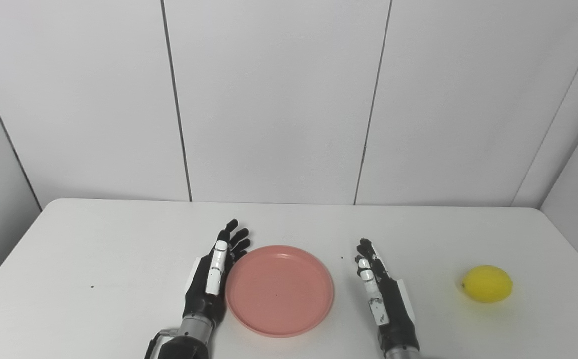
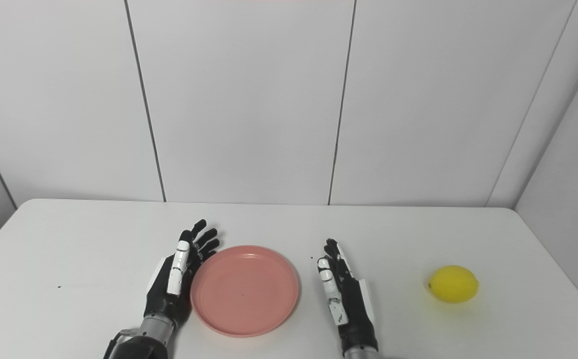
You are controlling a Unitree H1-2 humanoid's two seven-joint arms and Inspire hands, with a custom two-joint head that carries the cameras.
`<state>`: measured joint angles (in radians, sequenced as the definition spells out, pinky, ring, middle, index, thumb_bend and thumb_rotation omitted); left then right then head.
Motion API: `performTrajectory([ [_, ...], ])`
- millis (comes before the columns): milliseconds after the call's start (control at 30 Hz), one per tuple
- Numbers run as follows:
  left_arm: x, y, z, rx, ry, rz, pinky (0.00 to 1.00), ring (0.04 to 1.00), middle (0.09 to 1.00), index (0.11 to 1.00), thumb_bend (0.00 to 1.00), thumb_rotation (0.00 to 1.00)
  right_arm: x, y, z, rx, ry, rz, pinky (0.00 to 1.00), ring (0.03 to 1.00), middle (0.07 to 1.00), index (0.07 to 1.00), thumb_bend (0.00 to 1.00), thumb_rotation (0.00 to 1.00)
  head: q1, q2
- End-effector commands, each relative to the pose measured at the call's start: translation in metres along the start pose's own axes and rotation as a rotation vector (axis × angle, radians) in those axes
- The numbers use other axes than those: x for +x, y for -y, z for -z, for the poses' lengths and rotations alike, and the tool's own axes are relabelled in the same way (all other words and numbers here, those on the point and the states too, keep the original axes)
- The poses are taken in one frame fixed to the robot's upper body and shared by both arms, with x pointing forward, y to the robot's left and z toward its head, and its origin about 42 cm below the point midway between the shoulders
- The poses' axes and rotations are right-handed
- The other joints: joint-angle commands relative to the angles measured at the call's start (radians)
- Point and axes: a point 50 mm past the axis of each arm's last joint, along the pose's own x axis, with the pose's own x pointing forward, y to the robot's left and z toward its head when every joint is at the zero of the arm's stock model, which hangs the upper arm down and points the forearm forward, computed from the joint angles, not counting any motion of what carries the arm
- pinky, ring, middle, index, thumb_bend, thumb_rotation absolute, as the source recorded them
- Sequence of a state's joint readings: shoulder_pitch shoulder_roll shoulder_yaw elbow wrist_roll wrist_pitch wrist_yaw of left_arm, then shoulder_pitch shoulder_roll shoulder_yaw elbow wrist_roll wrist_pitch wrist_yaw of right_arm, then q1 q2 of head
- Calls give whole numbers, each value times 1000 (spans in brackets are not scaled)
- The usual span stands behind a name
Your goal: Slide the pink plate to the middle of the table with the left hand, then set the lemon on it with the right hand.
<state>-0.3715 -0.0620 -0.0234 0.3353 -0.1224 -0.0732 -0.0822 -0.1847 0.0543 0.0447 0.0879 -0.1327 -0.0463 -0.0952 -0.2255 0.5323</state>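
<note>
The pink plate (image 1: 279, 289) lies empty on the white table (image 1: 119, 249), near the front and about in the middle. My left hand (image 1: 214, 274) is open, fingers stretched forward, its side right against the plate's left rim. My right hand (image 1: 381, 294) is open and empty, standing edge-on to the right of the plate with a small gap. The yellow lemon (image 1: 486, 283) lies on the table far to the right of my right hand. Both also show in the right eye view: the plate (image 2: 245, 289) and the lemon (image 2: 453, 283).
White wall panels (image 1: 269, 99) stand behind the table's far edge. The table's right edge runs close to the lemon. A few small dark specks mark the table top.
</note>
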Motion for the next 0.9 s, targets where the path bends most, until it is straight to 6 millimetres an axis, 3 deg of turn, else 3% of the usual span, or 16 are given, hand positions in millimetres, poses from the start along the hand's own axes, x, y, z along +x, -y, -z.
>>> performTrajectory([
  [0, -3, 8, 4, 5, -10, 8, 926, 904, 917, 939, 656, 1000, 9, -6, -17, 20, 102, -4, 916, 918, 933, 930, 626, 1000, 1, 0],
  [433, -2, 10, 9, 27, -21, 38, 923, 916, 920, 943, 660, 1000, 13, -5, -22, -15, 108, 11, 899, 913, 943, 930, 671, 1000, -50, 1],
  [633, 0, 3, 3, 23, -17, 45, 932, 919, 924, 946, 648, 1000, 14, 14, -38, -236, 178, 93, 899, 931, 939, 946, 644, 988, -122, 11],
  [700, 0, 0, 2, 35, -17, 44, 924, 915, 922, 944, 650, 1000, 15, 21, -46, -282, 199, 141, 888, 927, 936, 949, 651, 911, -148, 14],
  [733, 0, -1, 2, 39, -17, 43, 917, 912, 922, 942, 655, 1000, 15, 24, -50, -306, 208, 171, 887, 922, 929, 943, 668, 769, -157, 15],
  [800, 0, -3, 0, 38, -17, 43, 908, 910, 921, 939, 659, 1000, 16, 32, -56, -339, 213, 221, 890, 918, 926, 938, 704, 580, -173, 17],
  [867, 1, -6, -1, 45, -16, 46, 908, 911, 923, 940, 658, 1000, 16, 39, -61, -365, 209, 261, 883, 918, 928, 937, 719, 516, -192, 20],
])
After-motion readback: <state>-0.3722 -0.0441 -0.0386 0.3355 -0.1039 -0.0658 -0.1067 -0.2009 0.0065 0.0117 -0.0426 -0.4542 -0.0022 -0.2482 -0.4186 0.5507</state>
